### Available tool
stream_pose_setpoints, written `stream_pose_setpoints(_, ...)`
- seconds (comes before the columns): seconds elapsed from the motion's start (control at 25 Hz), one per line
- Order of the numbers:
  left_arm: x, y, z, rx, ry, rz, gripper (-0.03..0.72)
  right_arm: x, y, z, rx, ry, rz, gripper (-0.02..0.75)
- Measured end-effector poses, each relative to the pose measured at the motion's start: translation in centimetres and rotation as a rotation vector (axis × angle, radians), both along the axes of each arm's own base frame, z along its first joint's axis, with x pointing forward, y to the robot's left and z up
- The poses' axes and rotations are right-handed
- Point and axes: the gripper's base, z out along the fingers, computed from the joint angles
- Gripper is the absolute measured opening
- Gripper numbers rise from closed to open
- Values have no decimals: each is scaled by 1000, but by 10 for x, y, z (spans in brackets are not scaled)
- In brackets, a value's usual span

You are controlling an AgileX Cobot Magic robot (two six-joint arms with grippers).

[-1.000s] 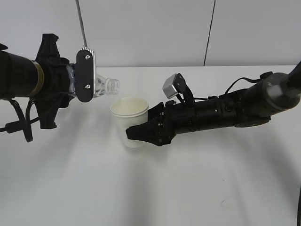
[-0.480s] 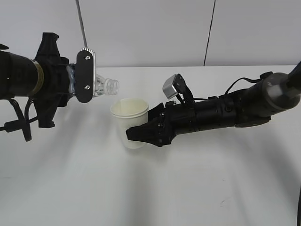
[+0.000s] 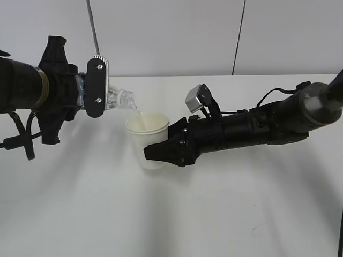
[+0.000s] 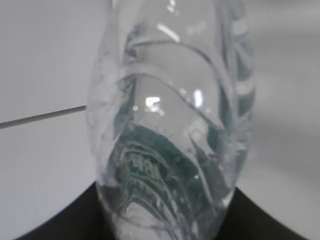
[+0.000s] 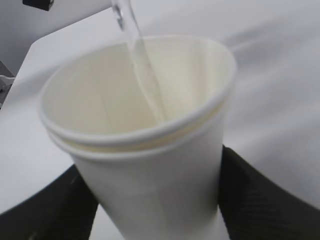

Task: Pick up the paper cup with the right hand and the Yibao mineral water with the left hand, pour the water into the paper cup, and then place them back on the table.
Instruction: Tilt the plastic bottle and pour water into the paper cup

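Note:
My left gripper is shut on the Yibao mineral water bottle, held tilted with its capless neck pointing right and down over the paper cup. A thin stream of water runs from the neck into the cup. My right gripper is shut on the cup's side and holds it upright near the white table. In the left wrist view the clear ribbed bottle with its green label fills the frame between the black jaws. In the right wrist view the cream cup sits between the black fingers, with water streaming in.
A grey rod and a thin black cable run down the white back wall. A black cable trails behind the right arm on the table.
The bottle has tipped a little further down and water now streams from its neck into the cup. The right arm and cup have stayed in place.

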Motion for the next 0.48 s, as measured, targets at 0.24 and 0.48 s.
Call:
stream_pose_setpoints(0.24,1,1,1,23,-12,-1,321,-1,0,0,-6,-2,8,537)
stream_pose_setpoints(0.48,1,1,1,29,-15,-5,321,-1,0,-1,-9,-2,12,536)
